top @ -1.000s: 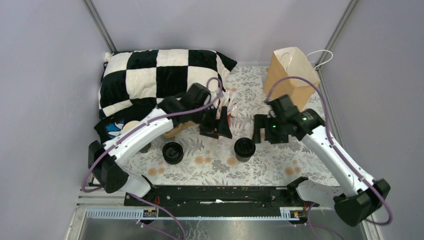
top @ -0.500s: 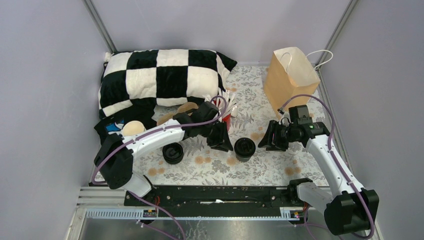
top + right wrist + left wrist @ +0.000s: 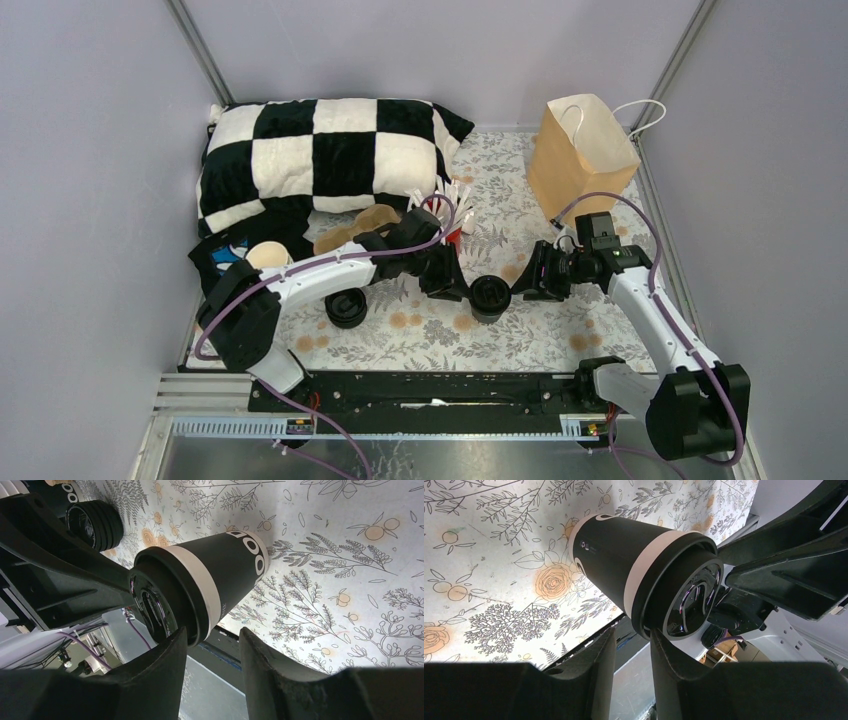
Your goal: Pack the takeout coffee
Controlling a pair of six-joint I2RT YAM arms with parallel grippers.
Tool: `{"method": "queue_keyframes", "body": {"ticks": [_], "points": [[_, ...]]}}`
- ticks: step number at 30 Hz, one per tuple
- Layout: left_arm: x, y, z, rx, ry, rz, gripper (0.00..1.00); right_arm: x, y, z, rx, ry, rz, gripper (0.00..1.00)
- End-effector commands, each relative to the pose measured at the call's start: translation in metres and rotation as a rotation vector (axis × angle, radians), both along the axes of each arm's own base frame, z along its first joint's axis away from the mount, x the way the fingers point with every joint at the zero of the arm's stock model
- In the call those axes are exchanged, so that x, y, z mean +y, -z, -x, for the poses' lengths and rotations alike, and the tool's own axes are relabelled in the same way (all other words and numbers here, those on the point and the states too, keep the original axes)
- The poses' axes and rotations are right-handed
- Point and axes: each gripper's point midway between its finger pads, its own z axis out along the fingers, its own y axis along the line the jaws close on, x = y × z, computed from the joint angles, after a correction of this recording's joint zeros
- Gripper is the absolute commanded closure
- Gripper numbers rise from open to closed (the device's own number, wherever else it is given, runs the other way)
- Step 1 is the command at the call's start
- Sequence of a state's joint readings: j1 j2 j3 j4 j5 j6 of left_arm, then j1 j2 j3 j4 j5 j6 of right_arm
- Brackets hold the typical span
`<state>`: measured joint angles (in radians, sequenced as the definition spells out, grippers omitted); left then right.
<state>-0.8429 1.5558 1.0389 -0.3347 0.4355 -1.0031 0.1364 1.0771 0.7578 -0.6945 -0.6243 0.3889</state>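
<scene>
A lidded cup (image 3: 490, 297) stands upright in the middle of the counter (image 3: 560, 338), between the two hands. The left hand (image 3: 458, 287) meets its lid rim from the left; whether it is clenched I cannot tell. The right hand (image 3: 523, 287) straddles the rim from the right, fingers (image 3: 265, 665) parted, not clenched. A lid stack (image 3: 346, 307) sits well left of the cup. Far right stands a bag (image 3: 582, 150); far left lies a pillow (image 3: 320, 150)

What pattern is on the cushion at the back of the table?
The cushion has black-and-white checks, shown best in the top external view.
</scene>
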Motion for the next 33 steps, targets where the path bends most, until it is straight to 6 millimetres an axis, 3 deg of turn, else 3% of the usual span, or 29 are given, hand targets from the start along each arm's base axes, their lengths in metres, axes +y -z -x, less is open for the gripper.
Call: {"method": "queue_keyframes", "body": {"ticks": [1, 9, 19, 22, 26, 33], "points": [[-0.012, -0.01, -0.009, -0.046, -0.001, 0.041, 0.65, 0.007, -0.002, -0.003, -0.012, -0.016, -0.056, 0.51], [-0.015, 0.001, -0.012, -0.029, 0.013, 0.002, 0.69, 0.009, 0.006, -0.001, 0.012, -0.017, -0.071, 0.52], [-0.011, 0.013, -0.012, -0.005, 0.01, -0.052, 0.72, -0.001, 0.039, 0.011, 0.121, 0.114, -0.015, 0.64], [-0.006, 0.02, -0.011, 0.007, 0.009, -0.089, 0.74, -0.013, 0.05, 0.017, 0.179, 0.156, 0.077, 0.71], [0.0, 0.021, -0.011, -0.004, 0.012, -0.136, 0.73, -0.034, 0.049, 0.022, 0.219, 0.201, 0.211, 0.71], [-0.001, 0.026, -0.009, 0.003, 0.031, -0.154, 0.73, -0.04, 0.06, 0.035, 0.274, 0.215, 0.338, 0.81]]}}
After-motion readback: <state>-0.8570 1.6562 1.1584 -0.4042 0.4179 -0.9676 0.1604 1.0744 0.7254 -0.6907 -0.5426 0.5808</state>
